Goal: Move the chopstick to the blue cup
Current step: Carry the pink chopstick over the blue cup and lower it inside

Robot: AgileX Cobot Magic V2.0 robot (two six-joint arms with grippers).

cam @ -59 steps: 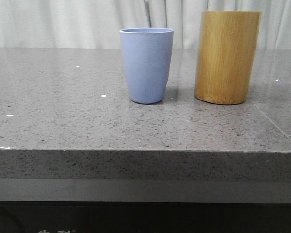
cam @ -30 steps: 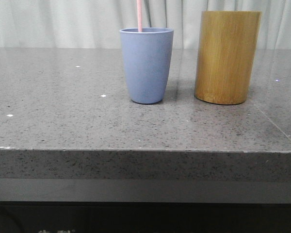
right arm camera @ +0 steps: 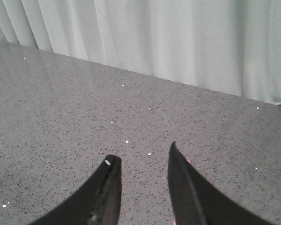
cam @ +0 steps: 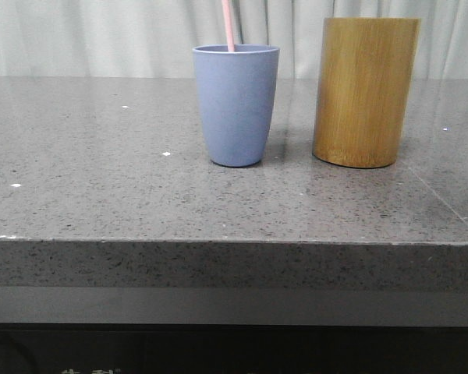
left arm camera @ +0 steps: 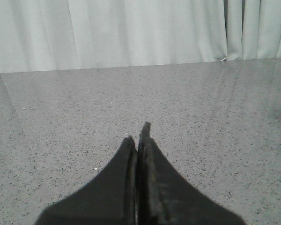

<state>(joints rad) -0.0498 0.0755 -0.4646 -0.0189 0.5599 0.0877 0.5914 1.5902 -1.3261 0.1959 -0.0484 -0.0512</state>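
In blue cup (cam: 235,105), chopstick (cam: 228,25) near-upright, top tilted left

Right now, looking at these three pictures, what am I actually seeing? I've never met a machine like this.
It is a robot with two arms, each ending in a two-fingered gripper. One picture looks forward over the grey speckled stone table; the other two come from cameras on the wrists. On the table stand a matte periwinkle-blue cup and, to its right, a taller yellow-brown bamboo cylinder. A thin pale pink chopstick rises from the cup. The left gripper has its black fingers pressed together, empty; the right gripper has its fingers apart, nothing between them.
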